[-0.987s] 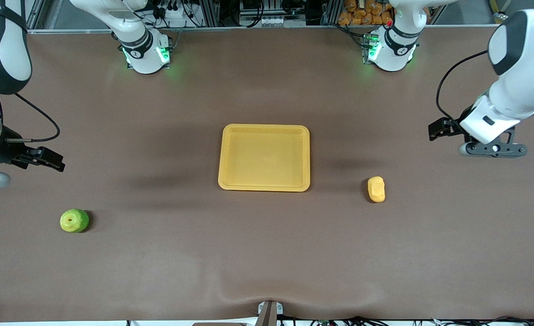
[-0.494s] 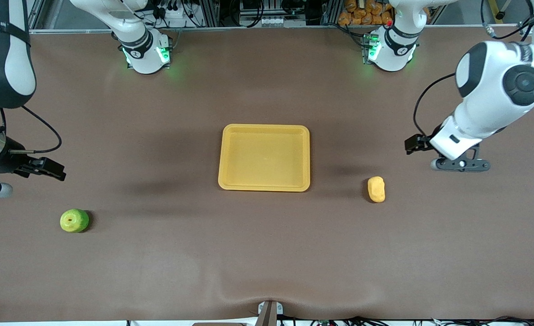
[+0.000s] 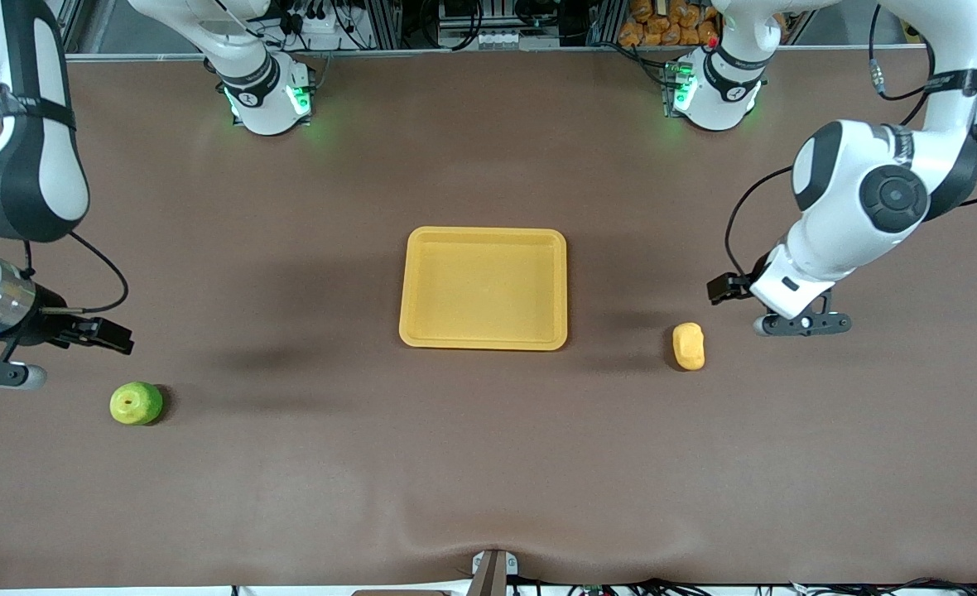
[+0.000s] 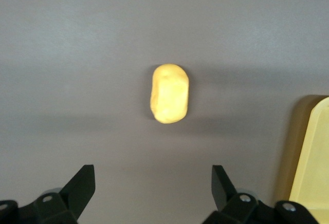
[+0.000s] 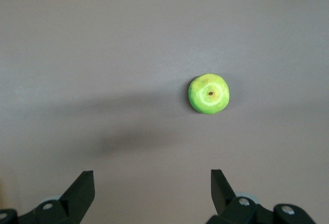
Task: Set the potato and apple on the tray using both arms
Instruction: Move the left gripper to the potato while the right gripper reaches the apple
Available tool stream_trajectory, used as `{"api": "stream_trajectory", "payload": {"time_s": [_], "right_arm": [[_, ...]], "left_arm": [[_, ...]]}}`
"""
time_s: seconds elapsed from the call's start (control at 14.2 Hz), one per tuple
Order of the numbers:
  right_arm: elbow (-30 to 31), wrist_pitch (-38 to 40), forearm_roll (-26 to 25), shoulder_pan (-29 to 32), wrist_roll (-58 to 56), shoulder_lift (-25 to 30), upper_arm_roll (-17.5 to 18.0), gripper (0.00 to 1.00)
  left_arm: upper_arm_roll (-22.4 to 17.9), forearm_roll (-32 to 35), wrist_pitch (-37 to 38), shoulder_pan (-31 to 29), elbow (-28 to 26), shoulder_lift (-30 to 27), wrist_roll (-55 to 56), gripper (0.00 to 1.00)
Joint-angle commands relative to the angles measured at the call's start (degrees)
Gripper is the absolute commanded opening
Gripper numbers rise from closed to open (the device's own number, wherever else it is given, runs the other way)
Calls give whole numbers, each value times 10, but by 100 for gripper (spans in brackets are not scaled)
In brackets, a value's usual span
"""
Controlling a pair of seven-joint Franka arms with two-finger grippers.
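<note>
The yellow-orange tray (image 3: 406, 285) lies mid-table with nothing in it. An oblong yellow-orange potato (image 3: 688, 346) rests on the table beside the tray, toward the left arm's end. The round green apple (image 3: 135, 404) sits toward the right arm's end, stem dimple up. My left gripper (image 3: 786, 313) hangs over bare table just off the potato, open and holding nothing. In the left wrist view the potato (image 4: 169, 93) lies ahead of the left gripper (image 4: 153, 168). My right gripper (image 3: 8, 356) hovers open over bare table close to the apple. In the right wrist view the apple (image 5: 208, 93) lies ahead of the right gripper (image 5: 151, 172).
The brown table surface (image 3: 488, 463) stretches wide around the objects. The tray's corner (image 4: 313, 162) shows at the edge of the left wrist view. Both arm bases (image 3: 265, 95) stand along the table edge farthest from the front camera.
The left arm has swung in toward the potato. The right arm has moved toward the apple. Both grippers stayed open; potato, apple and tray have not moved.
</note>
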State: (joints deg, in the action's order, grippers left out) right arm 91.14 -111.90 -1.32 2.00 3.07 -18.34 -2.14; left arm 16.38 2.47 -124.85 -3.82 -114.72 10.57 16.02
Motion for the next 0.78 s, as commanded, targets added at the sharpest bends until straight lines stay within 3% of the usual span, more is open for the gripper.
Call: {"api": "stream_trajectory", "payload": {"time_s": [0.0,0.35,0.71], "right_arm": [[-16,-26,-11,22,3,-42,6,100],[-16,-103,-11,35,3,-111,6,100],[-62,-115,-9,59,-18,-172,6,100]], "left_arm": [[1,19,-38,4,-2,27,20,100],[1,96,-72,9,-2,80,114,100],[1,102,-133,21,2,123,151,100]]}}
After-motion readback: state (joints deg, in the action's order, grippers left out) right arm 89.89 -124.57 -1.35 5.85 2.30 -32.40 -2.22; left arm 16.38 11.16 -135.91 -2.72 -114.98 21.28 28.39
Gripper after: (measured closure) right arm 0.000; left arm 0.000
